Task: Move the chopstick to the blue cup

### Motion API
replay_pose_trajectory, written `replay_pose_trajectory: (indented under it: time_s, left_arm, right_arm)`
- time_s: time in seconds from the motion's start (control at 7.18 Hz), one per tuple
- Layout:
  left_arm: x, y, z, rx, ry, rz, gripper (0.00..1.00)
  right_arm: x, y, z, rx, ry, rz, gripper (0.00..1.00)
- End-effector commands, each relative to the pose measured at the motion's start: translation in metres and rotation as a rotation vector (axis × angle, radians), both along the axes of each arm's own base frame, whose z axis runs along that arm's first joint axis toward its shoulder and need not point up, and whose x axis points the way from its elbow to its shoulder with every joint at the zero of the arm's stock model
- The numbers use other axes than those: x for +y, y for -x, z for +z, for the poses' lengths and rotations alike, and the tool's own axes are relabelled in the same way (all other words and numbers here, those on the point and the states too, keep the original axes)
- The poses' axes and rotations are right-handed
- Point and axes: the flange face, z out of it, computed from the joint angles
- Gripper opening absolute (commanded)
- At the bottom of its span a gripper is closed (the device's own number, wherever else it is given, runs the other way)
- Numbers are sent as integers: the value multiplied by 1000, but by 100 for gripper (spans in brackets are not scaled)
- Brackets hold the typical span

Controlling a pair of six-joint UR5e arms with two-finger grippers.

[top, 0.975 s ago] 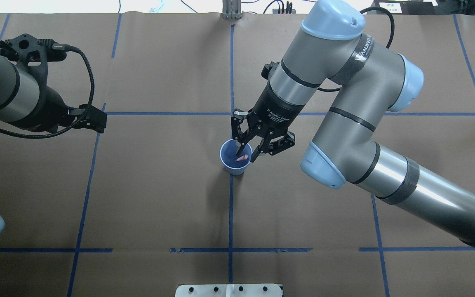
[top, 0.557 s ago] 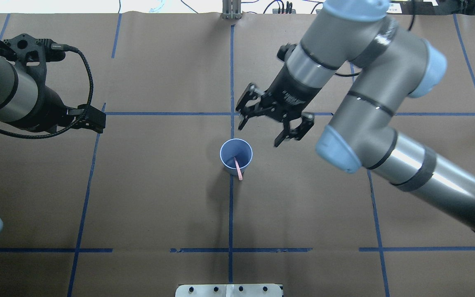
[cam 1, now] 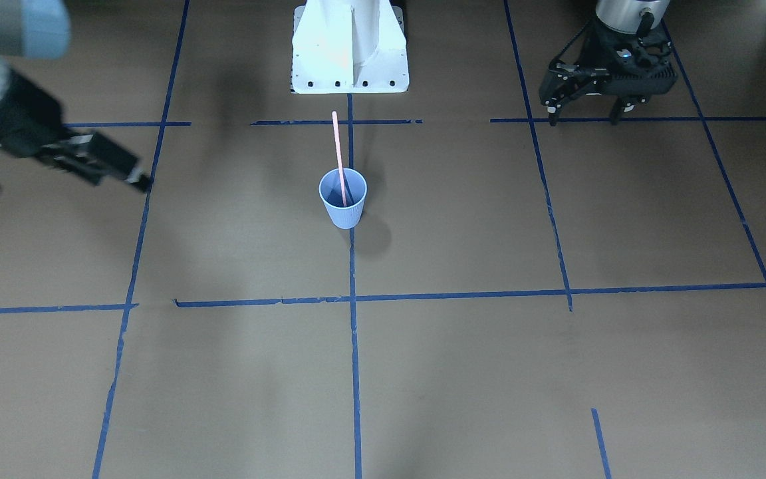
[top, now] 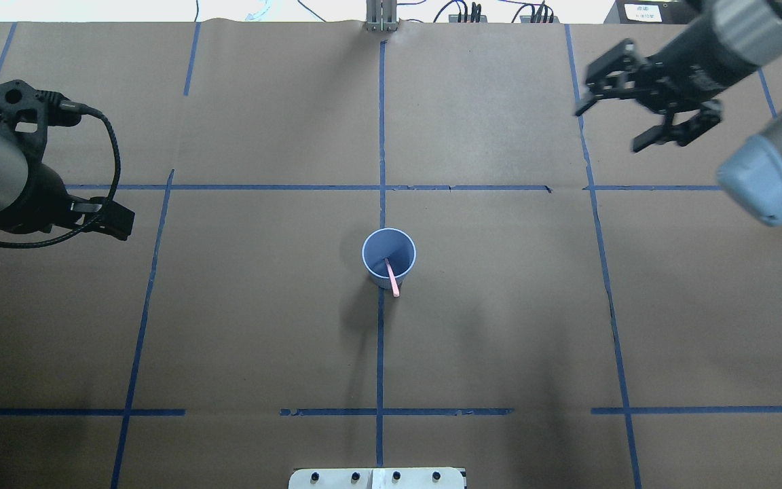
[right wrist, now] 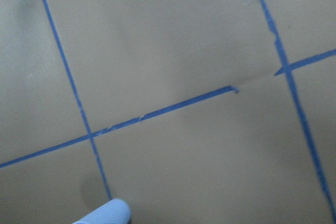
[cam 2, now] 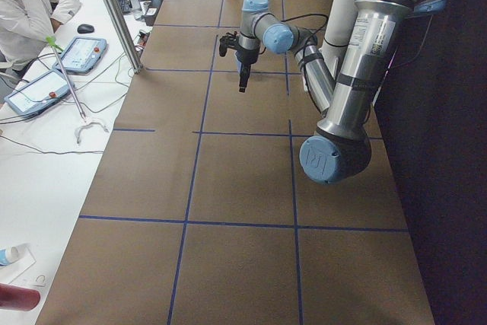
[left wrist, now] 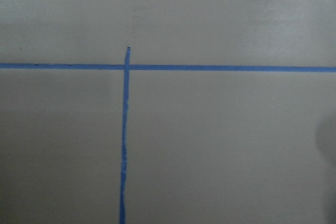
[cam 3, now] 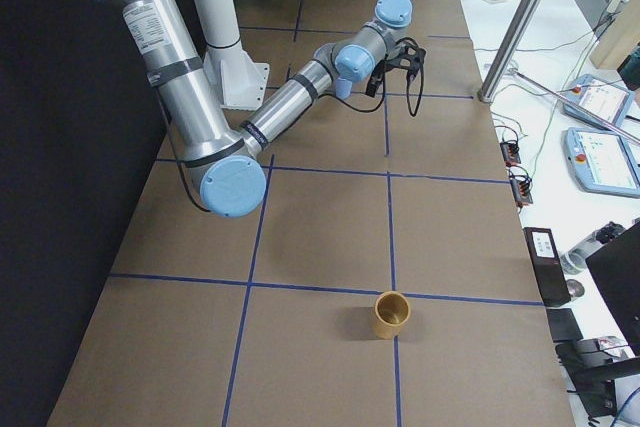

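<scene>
One chopstick (top: 392, 277) is seen standing tilted in the blue cup (top: 401, 246), top leaned over the rim on the robot's side. The cup is set on the worktop (top: 262, 305) well apart from the right end effector (top: 607, 129), to its left and nearer the robot. That end effector is spread wide, nothing held. The left end effector (cam 1: 586, 120) is likewise parted and empty, cup well off to its right.

Tan cup (cam 3: 391, 315) (upright), blue tape lines (top: 262, 187), seated person (cam 2: 27, 13)
</scene>
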Motion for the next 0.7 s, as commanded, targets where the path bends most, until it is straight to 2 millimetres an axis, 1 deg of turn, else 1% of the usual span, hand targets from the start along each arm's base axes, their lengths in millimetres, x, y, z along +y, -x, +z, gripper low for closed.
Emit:
replay_pose_trajectory:
  time_s: [0.0, 0.14, 0.28, 0.42, 0.56]
  left_arm:
    - [-10, 37, 38, -41, -27, 105, 100]
    - [-19, 78, 58, -55, -62, 155, 100]
    - [-27, 113, 81, -66, -70, 178, 100]
    - [-40, 138, 97, -59, -78, 199, 100]
    - [-49, 163, 122, -35, -50, 211, 100]
  right_arm:
    - [10, -100, 115, 149, -205, -50, 100]
    - [27, -134, 165, 223, -269, -93, 100]
    - [47, -172, 215, 271, -311, -142, 100]
    - [65, -215, 246, 312, -336, -193, 100]
    - [80, -253, 268, 338, -332, -242, 100]
